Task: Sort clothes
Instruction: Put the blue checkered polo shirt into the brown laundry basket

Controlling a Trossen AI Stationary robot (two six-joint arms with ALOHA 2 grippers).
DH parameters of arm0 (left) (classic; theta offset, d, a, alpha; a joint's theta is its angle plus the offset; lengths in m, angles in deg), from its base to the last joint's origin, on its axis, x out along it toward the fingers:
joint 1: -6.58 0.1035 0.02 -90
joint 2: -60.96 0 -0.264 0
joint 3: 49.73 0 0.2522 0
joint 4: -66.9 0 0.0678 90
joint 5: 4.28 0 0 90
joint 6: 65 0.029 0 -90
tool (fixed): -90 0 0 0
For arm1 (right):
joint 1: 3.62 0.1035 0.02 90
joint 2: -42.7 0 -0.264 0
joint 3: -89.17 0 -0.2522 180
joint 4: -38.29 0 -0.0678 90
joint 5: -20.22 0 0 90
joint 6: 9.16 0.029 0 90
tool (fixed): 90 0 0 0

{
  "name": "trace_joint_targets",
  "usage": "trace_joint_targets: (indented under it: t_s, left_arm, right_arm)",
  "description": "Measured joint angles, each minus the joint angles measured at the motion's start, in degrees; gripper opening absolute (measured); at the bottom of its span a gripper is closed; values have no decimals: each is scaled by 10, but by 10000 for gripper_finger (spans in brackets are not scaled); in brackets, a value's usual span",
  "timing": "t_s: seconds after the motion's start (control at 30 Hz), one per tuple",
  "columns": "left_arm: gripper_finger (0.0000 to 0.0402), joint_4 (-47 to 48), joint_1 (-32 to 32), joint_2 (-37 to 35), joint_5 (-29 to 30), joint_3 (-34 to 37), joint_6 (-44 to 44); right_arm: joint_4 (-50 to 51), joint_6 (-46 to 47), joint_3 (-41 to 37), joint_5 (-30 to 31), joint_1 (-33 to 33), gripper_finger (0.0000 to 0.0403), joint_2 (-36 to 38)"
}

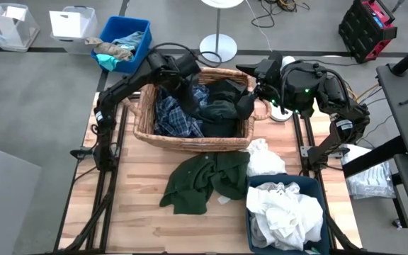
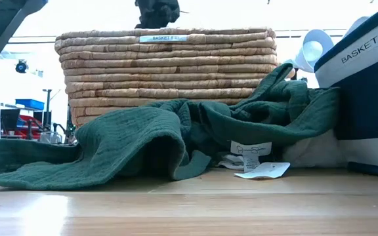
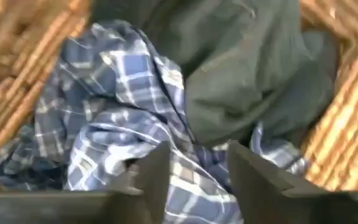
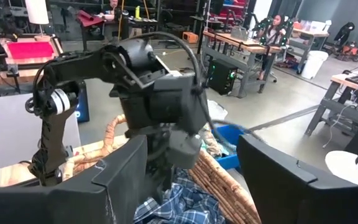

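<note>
White clothes fill blue bin nearest; green shirt sprawls on table against wicker basket. Inside the basket, plaid shirt and dark garments. Left gripper over plaid, fingers parted, gripping nothing. Right gripper at basket's right rim, spread, empty.

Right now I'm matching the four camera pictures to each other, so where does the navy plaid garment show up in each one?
High view: plaid garment in the wicker basket's left half.
Low view: not visible; only the basket's outer wall shows.
Left wrist view: fills the middle, by the left gripper.
Right wrist view: bottom edge.
Shared landmark: the wicker basket.
</note>
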Motion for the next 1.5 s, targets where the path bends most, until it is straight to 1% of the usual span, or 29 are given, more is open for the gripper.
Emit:
trace_joint_targets:
  t_s: [0.03,0.1,0.13,0.17,0.23,0.37,0.43,0.6,0.7,0.77,0.87,1.0,1.13,1.2,1.27,1.37,1.5]
  left_arm:
    - [117,7,-3,0,5,2,5]
    - [53,15,-4,4,29,10,3]
    - [28,13,-3,6,39,15,-3]
    - [15,12,0,7,50,21,-10]
    - [11,11,4,11,57,31,-2]
    - [2,9,13,13,38,68,6]
    - [1,6,20,14,40,103,7]
    - [0,-22,39,14,49,217,-8]
    - [0,-56,44,14,49,276,-8]
    - [0,-82,46,14,44,309,2]
    - [0,-112,47,14,20,351,12]
    - [0,-131,47,14,9,389,13]
    - [0,-130,47,13,16,395,2]
    - [0,-125,47,10,33,387,-16]
    - [0,-122,45,3,36,377,-19]
    - [0,-113,44,-6,38,349,-20]
    - [10,-65,43,-8,40,297,-23]
  right_arm:
    - [0,-2,0,0,0,241,0]
    - [0,-4,0,0,0,240,0]
    - [0,-5,0,0,0,240,0]
    - [0,-5,0,0,0,241,0]
    - [1,-4,0,0,0,244,0]
    - [2,-3,0,0,0,250,0]
    - [2,-2,0,0,0,251,0]
    - [3,4,0,0,0,246,0]
    - [3,3,0,0,0,239,0]
    - [4,3,0,0,0,236,0]
    - [6,3,0,0,0,236,0]
    - [11,3,0,0,0,242,0]
    - [12,7,0,0,0,248,0]
    - [13,7,0,0,0,249,0]
    - [13,7,0,0,0,247,0]
    - [14,7,0,0,0,242,0]
    - [14,6,0,0,0,237,0]
